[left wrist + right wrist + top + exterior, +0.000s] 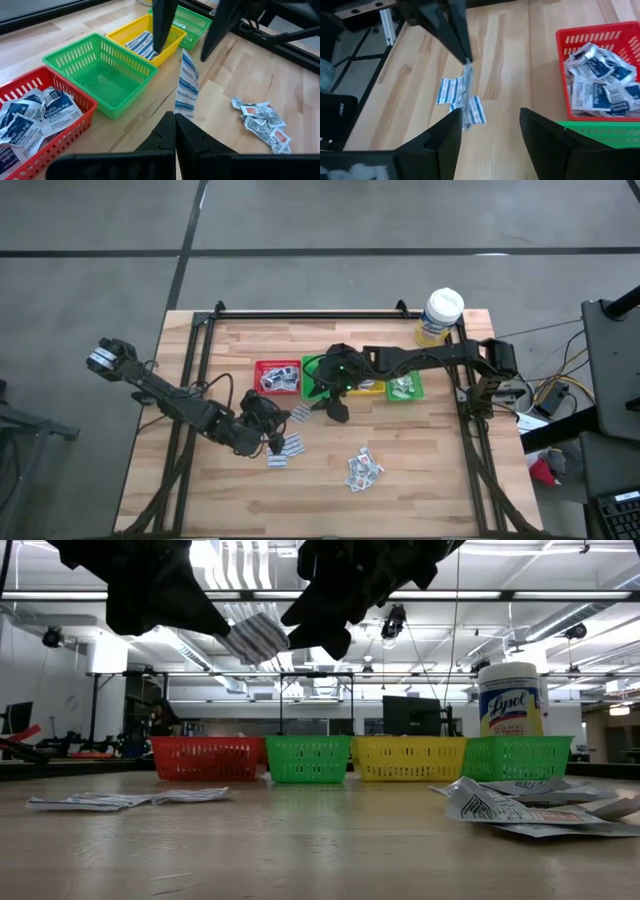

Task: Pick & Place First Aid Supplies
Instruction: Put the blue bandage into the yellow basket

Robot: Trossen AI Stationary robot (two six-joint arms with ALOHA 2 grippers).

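Near the worktop's middle, the left gripper (175,131) pinches a blue-striped packet (188,85) aloft toward the right gripper's (490,127) spread fingers; a mistimed release would probably drop it.

The bottle (510,698) reads "Lysol"; red-bin packets (52,111) read "Alcohol Antiseptic Pad".

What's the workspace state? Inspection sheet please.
Surface: wooden table, bare at the front.
Job's things: striped packet held aloft; loose packets on the wood; more in the red bin, yellow bin and right green bin; left green bin empty.
Clutter: Lysol canister at the back edge.
Grippers: left gripper shut on striped packet; right gripper open beside it.
Cables: bundle off the table's right.
Surroundings: workshop, distant person.
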